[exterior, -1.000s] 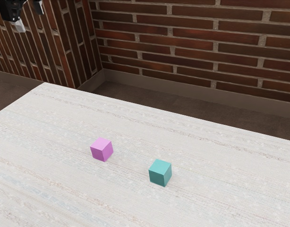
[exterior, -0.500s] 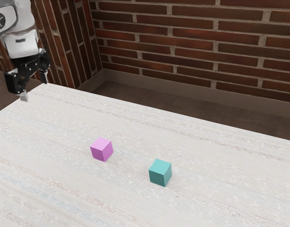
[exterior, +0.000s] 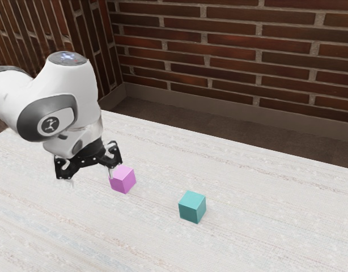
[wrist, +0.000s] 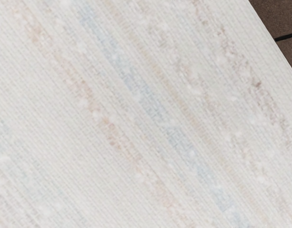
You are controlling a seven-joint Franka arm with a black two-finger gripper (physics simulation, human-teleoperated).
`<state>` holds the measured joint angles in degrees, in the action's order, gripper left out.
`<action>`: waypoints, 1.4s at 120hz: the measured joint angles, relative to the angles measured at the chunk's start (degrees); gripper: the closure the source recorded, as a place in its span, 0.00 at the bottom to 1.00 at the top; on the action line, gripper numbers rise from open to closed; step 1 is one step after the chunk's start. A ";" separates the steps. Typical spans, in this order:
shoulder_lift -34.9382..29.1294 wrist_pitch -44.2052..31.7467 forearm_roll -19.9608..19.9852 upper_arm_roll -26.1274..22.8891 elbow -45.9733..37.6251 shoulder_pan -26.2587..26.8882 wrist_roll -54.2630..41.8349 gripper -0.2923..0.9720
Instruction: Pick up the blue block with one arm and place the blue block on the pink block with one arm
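Table [exterior: 264, 238]: pale woodgrain. Arm [exterior: 55, 107] at frame left. Gripper [exterior: 87, 169] low over the table, fingers spread wide, holding nothing, just beside pink block [exterior: 122, 179]. Blue block [exterior: 192, 206] sits on the table, lower right of the gripper, apart from it.

Pale streaked tabletop [wrist: 136, 118]; dark floor [wrist: 279, 19] past table edge.

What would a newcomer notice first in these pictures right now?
The big white arm at the exterior view's left, low over the table with its jaws open just beside the pink block. Next, the blue block, alone on the table, apart from the pink one toward the exterior view's right. A brick wall stands behind.
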<state>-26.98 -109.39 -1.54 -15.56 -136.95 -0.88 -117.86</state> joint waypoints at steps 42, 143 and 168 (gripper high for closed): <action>9.59 -13.40 2.63 -9.80 1.05 3.17 -23.69 0.23; 26.80 -28.44 5.23 -11.41 6.42 4.10 -43.12 0.23; 31.14 -31.06 5.85 -9.10 9.17 4.65 -43.93 0.23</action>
<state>4.16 -140.45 4.31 -24.66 -127.77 3.76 -161.79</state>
